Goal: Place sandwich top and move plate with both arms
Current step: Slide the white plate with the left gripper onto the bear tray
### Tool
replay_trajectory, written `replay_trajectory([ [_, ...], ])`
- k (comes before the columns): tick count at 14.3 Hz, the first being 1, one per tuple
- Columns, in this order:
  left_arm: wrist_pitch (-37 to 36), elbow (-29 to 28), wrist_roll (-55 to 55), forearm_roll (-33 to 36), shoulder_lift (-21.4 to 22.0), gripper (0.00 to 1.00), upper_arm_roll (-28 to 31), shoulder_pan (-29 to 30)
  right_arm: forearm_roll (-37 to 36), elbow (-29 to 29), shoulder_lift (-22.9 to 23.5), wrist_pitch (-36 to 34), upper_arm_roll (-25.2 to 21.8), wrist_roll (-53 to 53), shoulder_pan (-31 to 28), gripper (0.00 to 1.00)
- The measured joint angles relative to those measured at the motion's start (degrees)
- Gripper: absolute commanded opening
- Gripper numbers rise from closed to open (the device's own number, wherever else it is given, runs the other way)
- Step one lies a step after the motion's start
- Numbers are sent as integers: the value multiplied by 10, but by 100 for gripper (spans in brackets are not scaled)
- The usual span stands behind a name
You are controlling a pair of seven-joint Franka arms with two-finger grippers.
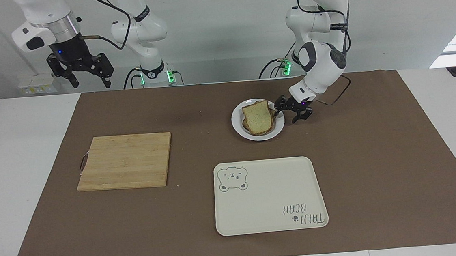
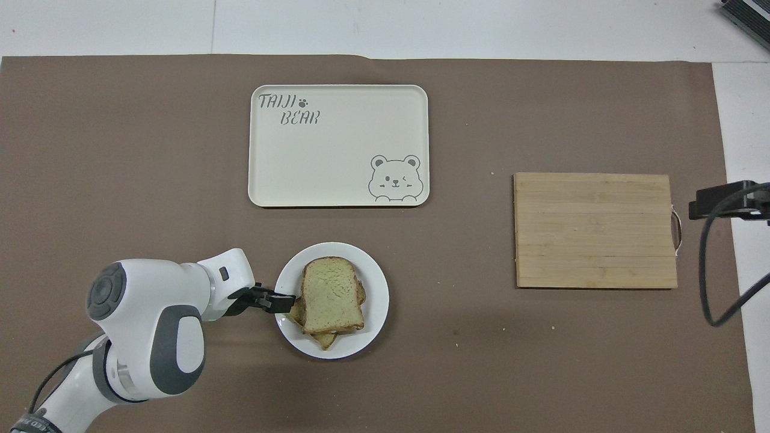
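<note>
Straddling plate (image 1: 239,128) rim – left end effector (image 1: 288,112) open; right end effector (image 1: 87,76) open, waiting up high

A: Facing view: we look from high across the counter (image 1: 31,168) toward the arms' bases, the whole brown mat (image 1: 377,165) in frame.

B: Overhead view: we look steeply down from the robots' end. Both share mat, tray (image 2: 337,150) and cutting board (image 2: 592,231), half a turn apart.

The plate (image 1: 279,130) looked glossy white, like glazed ceramic. The cutting board (image 1: 125,161) showed matt, grained wood strips with a thin metal handle. The brown table cover (image 1: 377,165) lay flat and papery; the cream tray (image 1: 266,198) looked smooth, satin.
</note>
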State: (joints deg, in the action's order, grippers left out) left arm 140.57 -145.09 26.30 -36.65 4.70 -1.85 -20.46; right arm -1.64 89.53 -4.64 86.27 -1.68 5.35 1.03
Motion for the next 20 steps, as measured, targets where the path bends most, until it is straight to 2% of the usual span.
replay_trajectory([
  [1,4,-2,0,-9,0,60,0,-2,0,1,0,-1,0,0,0,100],
  [3,9,-3,1,-35,-1,45,0,-2,0,4,0,-2,0,-13,-1,100],
  [5,20,-5,4,-54,-5,37,0,-3,0,4,0,-6,-1,-41,-7,100],
  [11,31,-9,5,-66,-15,34,0,-12,1,8,-1,-12,0,-55,-13,100],
  [12,38,-11,6,-76,-16,30,1,-19,1,11,-3,-16,1,-56,-13,100],
  [13,47,-14,7,-90,-16,18,1,-28,2,16,-6,-18,2,-56,-12,100],
  [14,56,-17,8,-102,-16,0,1,-38,3,20,-10,-18,3,-56,-12,100],
  [20,56,-17,7,-129,-7,0,3,-51,4,10,-5,-32,1,-56,-15,100],
])
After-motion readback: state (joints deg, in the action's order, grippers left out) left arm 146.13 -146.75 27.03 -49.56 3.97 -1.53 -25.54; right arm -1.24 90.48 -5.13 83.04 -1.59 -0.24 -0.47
